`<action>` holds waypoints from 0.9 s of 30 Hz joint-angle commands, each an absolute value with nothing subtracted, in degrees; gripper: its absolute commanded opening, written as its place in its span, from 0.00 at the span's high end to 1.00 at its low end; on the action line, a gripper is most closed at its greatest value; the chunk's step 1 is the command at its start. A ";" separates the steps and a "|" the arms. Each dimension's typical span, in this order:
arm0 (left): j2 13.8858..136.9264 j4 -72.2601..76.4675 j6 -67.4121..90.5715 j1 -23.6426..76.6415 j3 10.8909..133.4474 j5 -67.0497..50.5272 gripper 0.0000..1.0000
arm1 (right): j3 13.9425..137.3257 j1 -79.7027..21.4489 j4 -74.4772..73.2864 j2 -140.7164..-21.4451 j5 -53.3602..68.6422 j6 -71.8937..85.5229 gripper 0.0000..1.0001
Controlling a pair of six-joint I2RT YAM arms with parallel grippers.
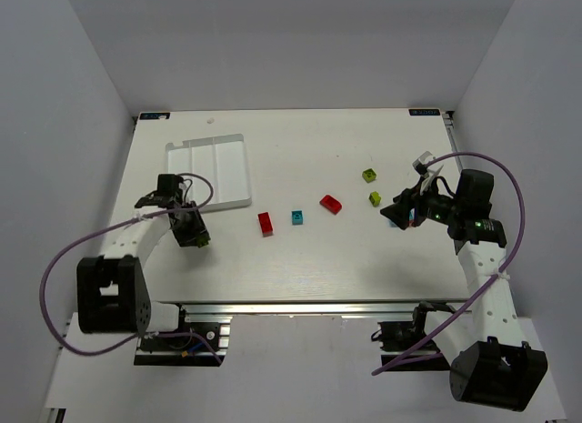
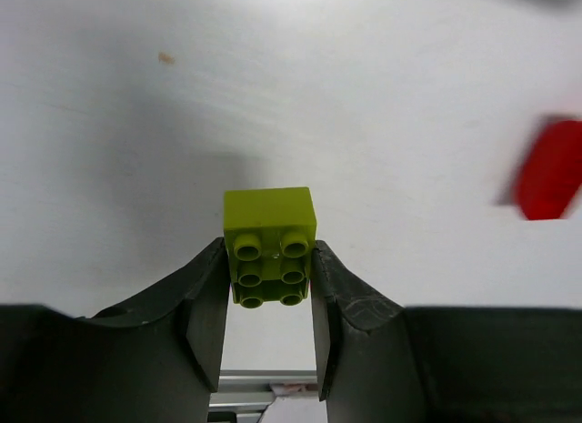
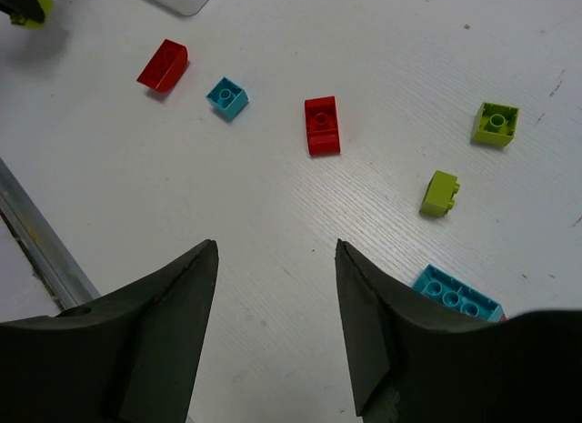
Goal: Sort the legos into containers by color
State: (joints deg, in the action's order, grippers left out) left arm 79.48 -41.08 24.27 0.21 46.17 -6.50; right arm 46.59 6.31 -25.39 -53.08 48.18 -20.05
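Observation:
My left gripper (image 2: 269,252) is shut on a yellow-green lego (image 2: 270,232), a six-stud brick pressed between both fingers, near the table's front left (image 1: 197,241). On the table lie two red legos (image 1: 265,223) (image 1: 330,203), a small teal one (image 1: 297,217) and two small yellow-green ones (image 1: 369,176) (image 1: 375,197). My right gripper (image 3: 275,250) hangs open over bare table. A larger cyan lego (image 3: 457,296) lies just beside its right finger. The containers, a white divided tray (image 1: 209,173), sit at the back left.
The metal rail runs along the table's near edge (image 3: 36,236). A purple cable loops from each arm (image 1: 64,259). White walls close in the table on three sides.

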 commanded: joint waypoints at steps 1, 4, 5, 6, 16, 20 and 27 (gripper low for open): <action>69.89 -39.29 24.61 0.53 51.84 -4.23 1.00 | 47.20 6.06 -23.82 -52.73 50.00 -20.74 0.41; 68.64 -36.83 24.70 -0.53 54.92 -0.97 1.00 | 47.11 5.98 -24.26 -53.44 51.15 -21.09 0.48; 69.51 -36.30 24.78 -0.53 55.98 2.86 1.00 | 47.11 6.06 -24.43 -53.79 51.33 -21.18 0.51; 71.96 -35.08 24.79 -0.53 56.86 5.95 1.00 | 47.11 5.98 -24.35 -53.88 51.42 -21.09 0.52; 94.73 -29.79 24.79 -2.11 71.09 14.50 0.90 | 46.50 5.98 -23.91 -54.84 50.54 -21.18 0.50; 102.46 -31.54 24.43 -2.64 77.16 15.38 0.81 | 46.14 6.07 -23.29 -55.11 50.10 -21.09 0.47; 104.68 -32.70 24.61 -2.64 80.77 14.69 0.30 | 45.88 5.98 -23.38 -57.21 50.01 -21.97 0.18</action>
